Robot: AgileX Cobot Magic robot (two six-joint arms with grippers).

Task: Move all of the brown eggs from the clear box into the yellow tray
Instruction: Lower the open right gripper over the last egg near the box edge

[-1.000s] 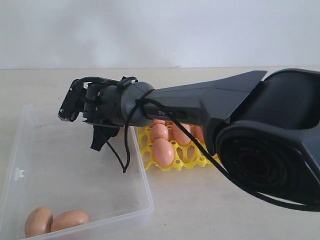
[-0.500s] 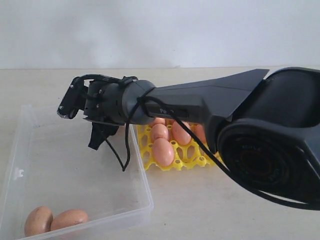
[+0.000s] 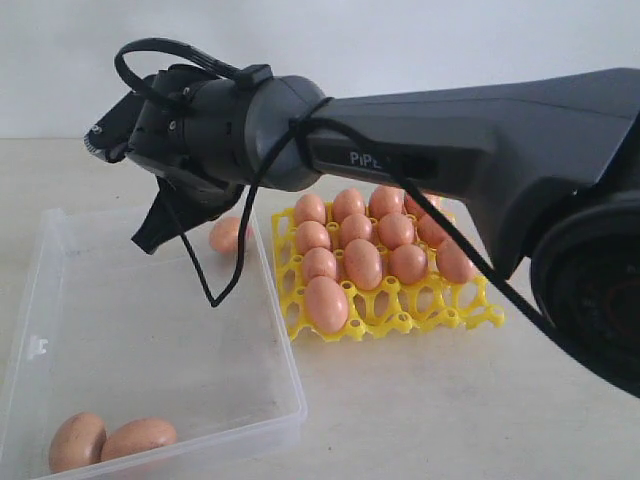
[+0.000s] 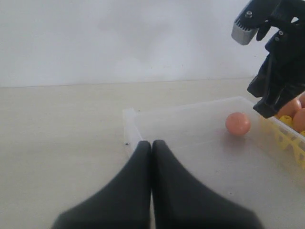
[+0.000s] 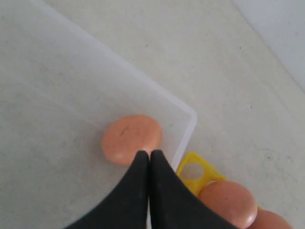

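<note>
Brown eggs (image 3: 362,263), about a dozen of them, sit in the cups of the yellow tray (image 3: 470,315), which lies on the table (image 3: 450,420) at 3 o'clock of the clear box (image 3: 130,330), just beside its long wall. Three eggs are inside the box: a pair of eggs (image 3: 140,437) touching each other in the 7 o'clock corner, and a single egg (image 3: 226,234) near the 1 o'clock corner. My right gripper (image 3: 143,242) hangs over the far half of the box with its fingers pressed together and nothing between them; in the exterior view the single egg is at 3 o'clock of its tips, close by but not gripped. A black cable (image 3: 228,285) dangles from that wrist above the box floor. My left gripper (image 4: 151,145) is likewise pressed together and empty, its tips pointing at a corner of the box, with the single egg well apart from them
</note>
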